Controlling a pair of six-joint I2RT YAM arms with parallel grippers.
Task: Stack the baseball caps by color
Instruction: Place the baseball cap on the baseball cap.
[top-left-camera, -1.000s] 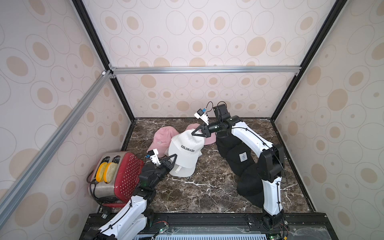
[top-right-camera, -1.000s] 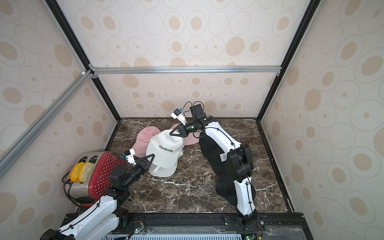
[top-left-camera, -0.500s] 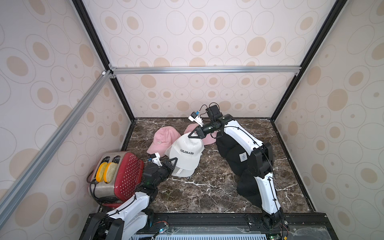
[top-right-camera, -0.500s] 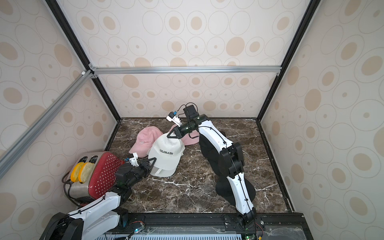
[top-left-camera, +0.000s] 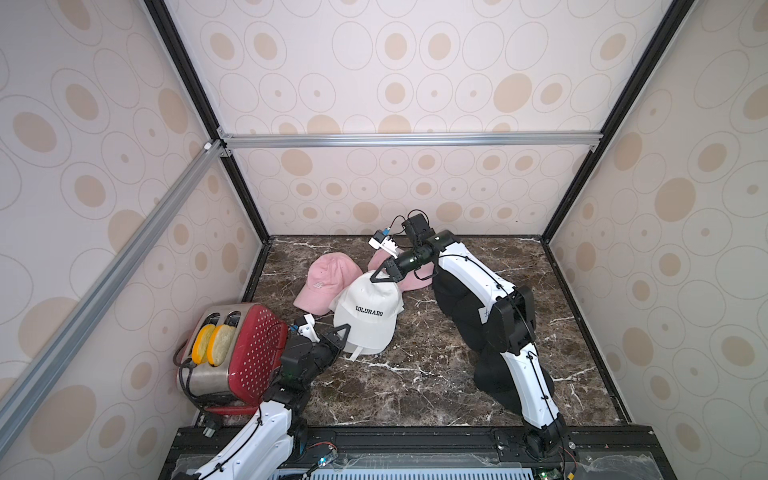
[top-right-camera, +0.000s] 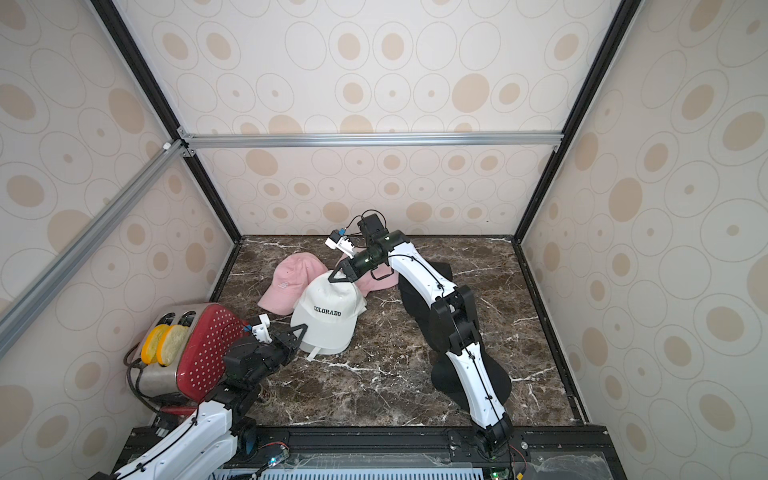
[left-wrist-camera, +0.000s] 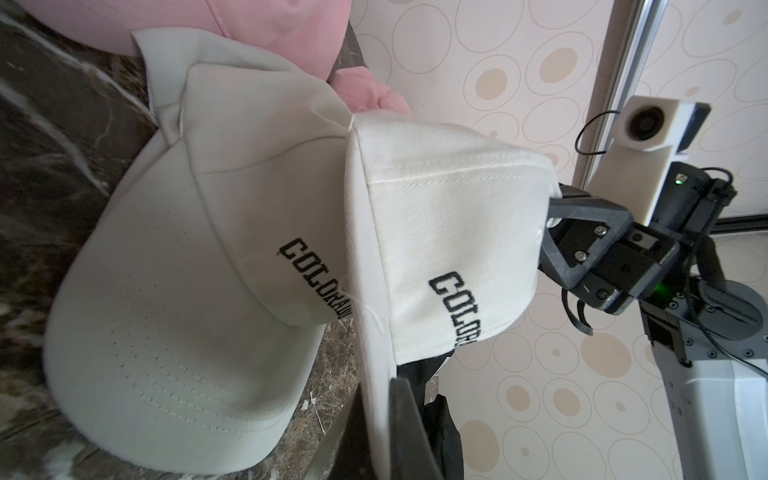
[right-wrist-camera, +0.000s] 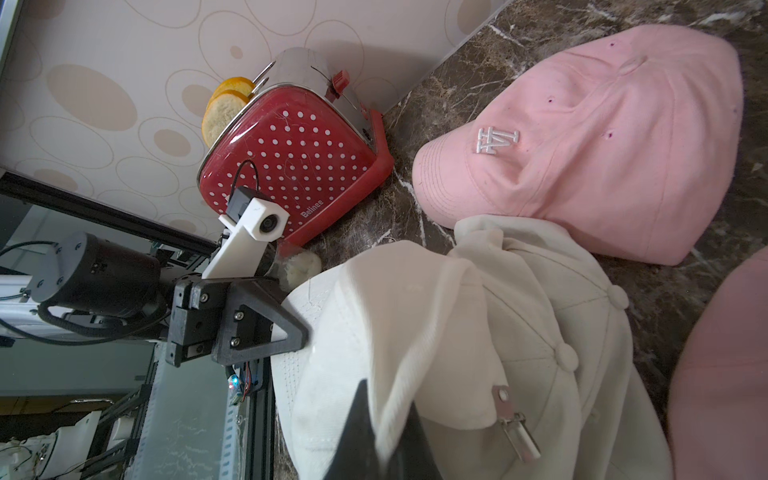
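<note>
Where it hangs between the two arms, the white fabric brimmed cap lettered COLORADO (top-left-camera: 370, 309) sits just over a second white COLORADO cap (left-wrist-camera: 187, 291) lying on the dark marble counter (top-left-camera: 415, 386). Beyond the right fingers (left-wrist-camera: 590, 207) lie a pink fabric cap with a white logo (top-left-camera: 328, 278) and a second pink cap (right-wrist-camera: 727, 374). Soft black caps (top-left-camera: 457, 320) are heaped below the right arm. Beside the left fingers (right-wrist-camera: 297, 336) stands a red polka-dot toaster (top-left-camera: 253, 353) holding two bread slices. Both pairs of fingers are pinched narrow on the hanging cap: left on its brim edge, right on the back of its crown.
</note>
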